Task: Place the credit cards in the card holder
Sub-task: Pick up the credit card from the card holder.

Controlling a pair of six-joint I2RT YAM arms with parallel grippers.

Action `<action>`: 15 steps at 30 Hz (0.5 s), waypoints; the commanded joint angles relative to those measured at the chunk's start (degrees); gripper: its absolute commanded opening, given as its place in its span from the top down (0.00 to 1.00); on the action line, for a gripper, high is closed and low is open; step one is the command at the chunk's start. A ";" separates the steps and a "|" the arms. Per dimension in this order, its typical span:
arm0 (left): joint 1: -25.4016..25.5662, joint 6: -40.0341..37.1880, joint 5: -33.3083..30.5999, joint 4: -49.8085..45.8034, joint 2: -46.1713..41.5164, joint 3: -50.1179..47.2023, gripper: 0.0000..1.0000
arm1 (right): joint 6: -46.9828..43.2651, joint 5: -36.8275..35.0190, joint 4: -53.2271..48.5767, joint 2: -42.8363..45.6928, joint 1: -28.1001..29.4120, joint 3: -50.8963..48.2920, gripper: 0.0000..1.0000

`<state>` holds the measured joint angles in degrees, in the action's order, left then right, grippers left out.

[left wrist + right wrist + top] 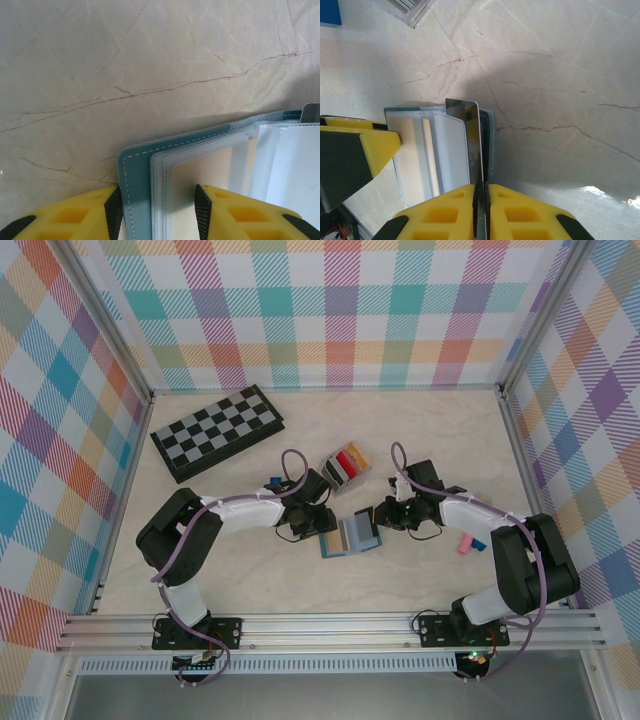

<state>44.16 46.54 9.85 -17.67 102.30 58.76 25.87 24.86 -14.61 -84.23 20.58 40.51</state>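
While the stitched teal wallet [137, 170] lies open on the veined worktop [150, 60], the right end effector [481, 189] pinches a thin dark card [474, 145] on edge against its clear sleeves [450, 150]. The left end effector [157, 200], half open, straddles its rounded corner, with bare worktop beyond.

The left arm [238, 510] and right arm [470, 508] are both bending inward over the surface [420, 430], their wrists nearly meeting at its middle. The left claw [157, 207] is pointing down with its fingers standing apart. The right claw [481, 192] is pinching a thin dark card [470, 112] upright between its tips.
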 commanded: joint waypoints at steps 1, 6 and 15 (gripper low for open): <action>0.68 -1.41 2.35 4.05 3.51 0.79 0.56 | -0.70 3.95 0.48 -1.41 0.05 1.43 0.83; 0.71 -1.54 2.61 4.05 3.86 0.83 0.56 | -0.29 4.80 1.65 -2.19 0.10 1.50 0.82; 0.71 -1.50 1.79 3.42 3.87 0.43 0.57 | -0.55 -5.22 -2.46 0.78 0.05 1.43 0.96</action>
<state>44.12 45.91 9.82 -18.31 102.59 59.16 26.06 23.24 -15.07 -85.65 20.25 40.95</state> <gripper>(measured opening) 0.432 0.053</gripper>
